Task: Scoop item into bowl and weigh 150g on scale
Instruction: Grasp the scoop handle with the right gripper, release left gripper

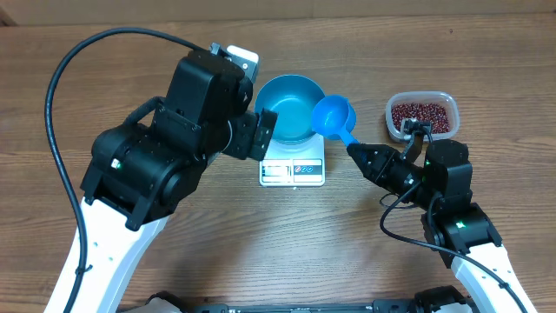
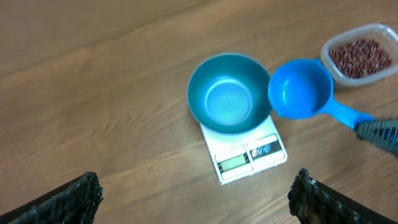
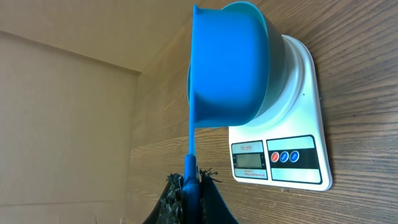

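**Soft, even light; wrist fingers blurred**

Warm, diffuse light from above, with faint shadows. The overhead view is sharp. The left fingers [image 2: 71,199] smear dark and out of focus; ahead of them the bowl [image 2: 205,74] shows a pale sheen. The right fingers [image 3: 165,202] blur too; the scoop [image 3: 227,68] beyond them is crisp.

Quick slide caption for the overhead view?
Right tool holds the empty scoop beside the empty bowl on the scale; beans sit in the tub.

- One blue bowl [image 1: 291,109].
- One white scale [image 1: 293,172], with one display [image 3: 247,159] and three round buttons [image 3: 285,157].
- One blue scoop [image 1: 333,116].
- One clear tub [image 1: 390,116].
- Beans [image 1: 426,115] in the tub: far too many to count.
- Two grippers: one left gripper [image 2: 196,186], one right gripper [image 3: 191,180].
- One wooden table [image 1: 217,226].
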Controlling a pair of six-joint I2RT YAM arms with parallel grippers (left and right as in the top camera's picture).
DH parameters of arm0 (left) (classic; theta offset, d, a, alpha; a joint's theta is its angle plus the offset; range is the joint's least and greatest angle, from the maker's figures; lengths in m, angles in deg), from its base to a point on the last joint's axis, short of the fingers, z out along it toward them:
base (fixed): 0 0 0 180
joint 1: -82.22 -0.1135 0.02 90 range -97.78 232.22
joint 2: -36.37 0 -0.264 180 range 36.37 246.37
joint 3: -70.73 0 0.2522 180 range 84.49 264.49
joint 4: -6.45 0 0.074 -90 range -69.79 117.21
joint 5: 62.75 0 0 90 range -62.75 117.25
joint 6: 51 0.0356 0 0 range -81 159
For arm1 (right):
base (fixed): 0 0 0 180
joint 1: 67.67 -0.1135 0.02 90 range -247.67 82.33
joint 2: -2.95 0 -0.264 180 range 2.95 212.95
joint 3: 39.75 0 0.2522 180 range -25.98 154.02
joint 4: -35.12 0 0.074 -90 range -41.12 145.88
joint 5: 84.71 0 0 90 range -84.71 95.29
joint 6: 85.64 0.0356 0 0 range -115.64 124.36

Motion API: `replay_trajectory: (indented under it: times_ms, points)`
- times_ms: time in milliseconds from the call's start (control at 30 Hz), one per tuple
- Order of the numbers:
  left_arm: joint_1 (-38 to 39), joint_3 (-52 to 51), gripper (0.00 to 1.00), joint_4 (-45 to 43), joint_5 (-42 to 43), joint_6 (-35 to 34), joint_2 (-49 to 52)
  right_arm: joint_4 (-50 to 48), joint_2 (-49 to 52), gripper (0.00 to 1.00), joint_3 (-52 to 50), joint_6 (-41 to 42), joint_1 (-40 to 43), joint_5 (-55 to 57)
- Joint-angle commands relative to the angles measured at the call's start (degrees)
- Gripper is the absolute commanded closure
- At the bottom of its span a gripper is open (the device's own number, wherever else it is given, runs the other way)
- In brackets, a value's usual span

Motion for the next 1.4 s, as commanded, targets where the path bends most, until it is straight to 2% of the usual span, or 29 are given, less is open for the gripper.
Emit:
replay_trajectory:
  times_ms: [0, 233, 433, 733, 967, 1000, 1033, 1067, 1167, 1333, 1367]
  points:
    - [0.0, 0.22, 0.0, 3.8, -1.25, 0.83, -0.66, -0.15, -1.25, 0.96, 2.21, -0.98, 0.17, -0.46]
    - [-0.15, -0.04, 0.0, 10.47, 0.24, -1.09, -3.21, -0.09, -1.49, 0.96, 2.23, -1.62, 0.17, -0.46]
    - [-0.13, -4.52, 0.01, 14.01, 1.44, -3.04, -3.89, 0.59, -1.49, 0.96, 2.23, -2.03, 1.01, -0.52]
    - [-0.13, -17.75, 0.0, 4.5, 1.53, -2.99, -13.27, 6.34, -1.49, 0.96, 3.89, -6.27, 6.08, -4.63]
    - [-0.09, -20.0, 0.0, 1.9, 2.21, -3.17, -13.57, 6.58, -1.73, 0.96, 4.04, -6.29, 6.19, -5.03]
    - [-0.09, -20.44, 0.08, 1.11, 2.86, -3.65, -13.57, 6.62, -2.1, 0.96, 4.04, -6.29, 6.19, -5.01]
    - [-0.07, -21.2, 0.41, 0.17, 3.61, -4.2, -13.55, 6.64, -2.6, 0.96, 4.07, -6.29, 6.19, -4.98]
    - [0.04, -22.25, 0.95, -0.76, 3.69, -5.33, -13.55, 6.71, -3.54, 0.96, 4.22, -6.54, 6.19, -4.98]
    - [1.09, -26.99, 0.96, -3.82, 3.69, -8.2, -13.51, 8.72, -5.38, 0.96, 5.62, -8.0, 6.23, -4.04]
    - [4.94, -37.64, 0.96, -12.83, 3.63, -7.85, -12.46, 14.4, -6.93, 0.96, 9.09, -10.32, 6.71, -2.38]
    - [6.16, -40.81, 0.96, -16.96, 3.67, -6.29, -11.78, 15.89, -7.04, 0.96, 10.14, -10.71, 7.37, -2.38]
